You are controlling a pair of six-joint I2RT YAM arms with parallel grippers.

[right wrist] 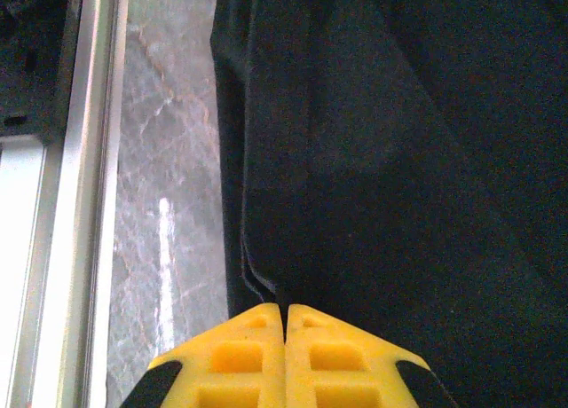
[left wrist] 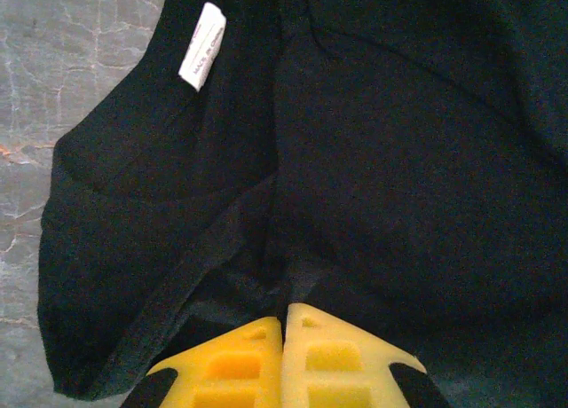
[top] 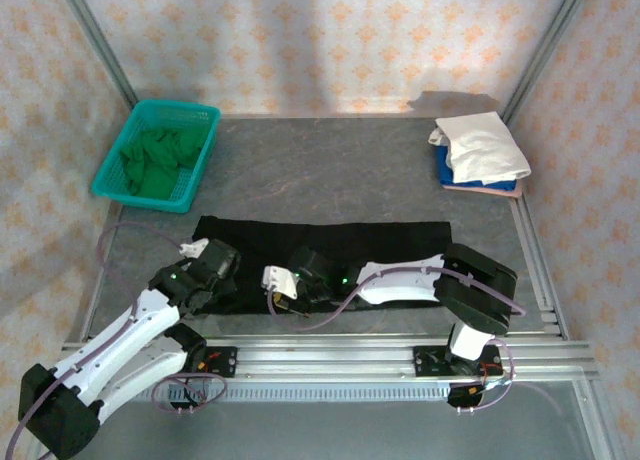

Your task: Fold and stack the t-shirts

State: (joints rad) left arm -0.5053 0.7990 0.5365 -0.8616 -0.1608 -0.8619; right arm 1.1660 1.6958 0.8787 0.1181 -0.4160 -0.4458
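Left wrist view: left hand (left wrist: 284,317) pinched shut on the black t-shirt (left wrist: 399,160); right hand (right wrist: 284,315) clamps its near edge; uneven pulls could slip the cloth, skewing the fold.

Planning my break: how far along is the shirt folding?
Done: white shirt, blue shirt and pink shirt lie stacked far right. In hand: left gripper and right gripper are shut on the near edge of the black shirt. Left: finishing it, then the green shirts in the basket.
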